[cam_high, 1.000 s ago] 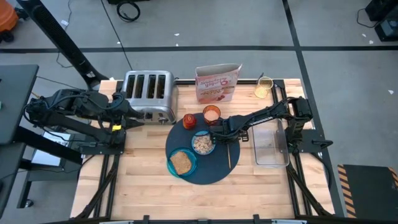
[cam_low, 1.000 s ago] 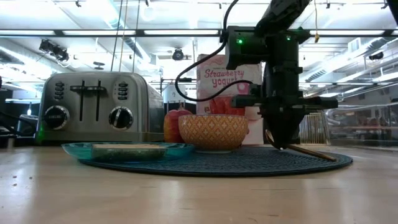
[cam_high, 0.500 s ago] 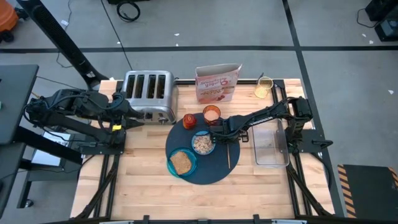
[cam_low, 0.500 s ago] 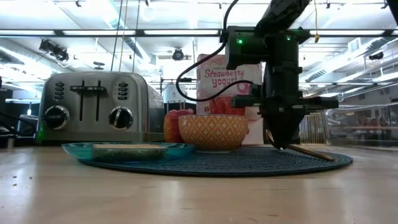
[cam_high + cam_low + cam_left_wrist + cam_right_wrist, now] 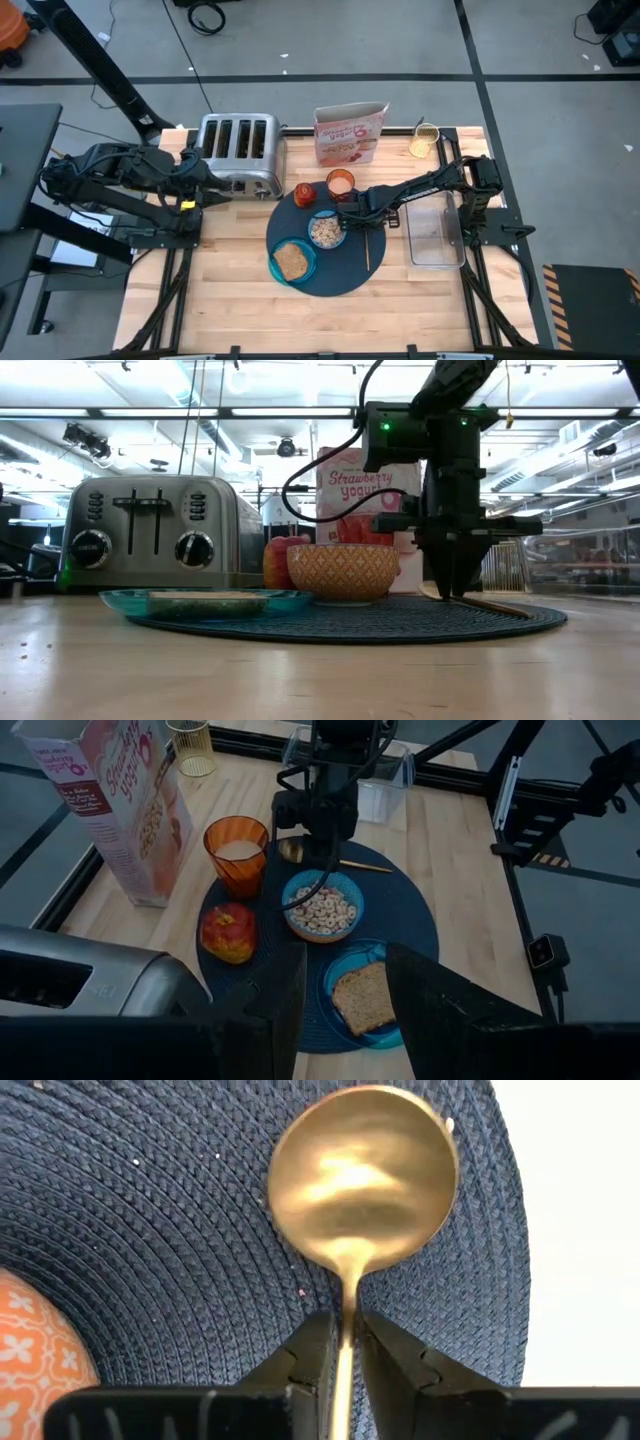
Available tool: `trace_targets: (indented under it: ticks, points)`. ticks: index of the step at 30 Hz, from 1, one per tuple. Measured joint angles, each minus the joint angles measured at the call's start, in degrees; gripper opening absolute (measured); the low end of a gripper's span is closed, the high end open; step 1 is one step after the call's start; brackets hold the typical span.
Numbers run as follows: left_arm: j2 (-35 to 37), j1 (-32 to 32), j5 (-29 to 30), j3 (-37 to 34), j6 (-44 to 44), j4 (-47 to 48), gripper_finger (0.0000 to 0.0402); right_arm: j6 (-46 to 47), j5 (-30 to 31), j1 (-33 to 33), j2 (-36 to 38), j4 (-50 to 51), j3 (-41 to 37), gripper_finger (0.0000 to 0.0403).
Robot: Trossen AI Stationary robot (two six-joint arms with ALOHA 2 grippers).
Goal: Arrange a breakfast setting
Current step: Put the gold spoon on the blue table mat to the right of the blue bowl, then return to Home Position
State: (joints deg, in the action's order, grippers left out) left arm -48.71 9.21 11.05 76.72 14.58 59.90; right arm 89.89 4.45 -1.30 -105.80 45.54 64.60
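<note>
The gold spoon (image 5: pixel 352 1190) lies on the slate-blue mat (image 5: pixel 340 262), right of the bowl (image 5: pixel 326 231) and toast slice (image 5: pixel 291 261). The left claw (image 5: pixel 345 995) waits apart by the toaster (image 5: pixel 239 152). The right claw (image 5: pixel 340 1342) straddles the spoon's neck, fingers barely parted.

I see the mat (image 5: pixel 325 250) carrying the bowl (image 5: pixel 326 231) at centre, the plate (image 5: pixel 293 262) with toast (image 5: pixel 291 260) front-left, fruit (image 5: pixel 304 194) and cup (image 5: pixel 340 184) behind, spoon (image 5: pixel 366 243) right.
</note>
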Motion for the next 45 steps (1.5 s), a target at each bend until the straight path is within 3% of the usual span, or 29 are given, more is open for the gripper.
trace_targets:
  ticks: [10, 22, 28, 37, 45]
  points:
    - [0.1, 0.0, 0.0, 0.0, 0.2, 0.0, 0.0146, -0.1, 0.4, -0.2, 1.8, 0.8, 0.0, 0.0063]
    - [0.1, 0.0, 0.0, 0.0, -0.2, -0.1, 0.0146, -5.2, -1.3, -0.5, 12.8, 1.5, 0.0, 0.0061]
    - [0.0, 0.0, 0.0, 0.0, 0.1, -0.1, 0.0146, -20.5, -2.2, -1.8, 20.4, -1.1, 0.0, 0.006]
    - [0.0, 0.0, 0.0, 0.0, -0.2, -0.1, 0.0146, -59.2, -14.6, -3.0, 29.0, -0.3, 0.0, 0.0054]
    - [0.0, 0.0, 0.3, 0.0, 0.8, -2.7, 0.0146, -69.5, -11.8, -3.0, 32.5, -2.6, 0.0, 0.0054]
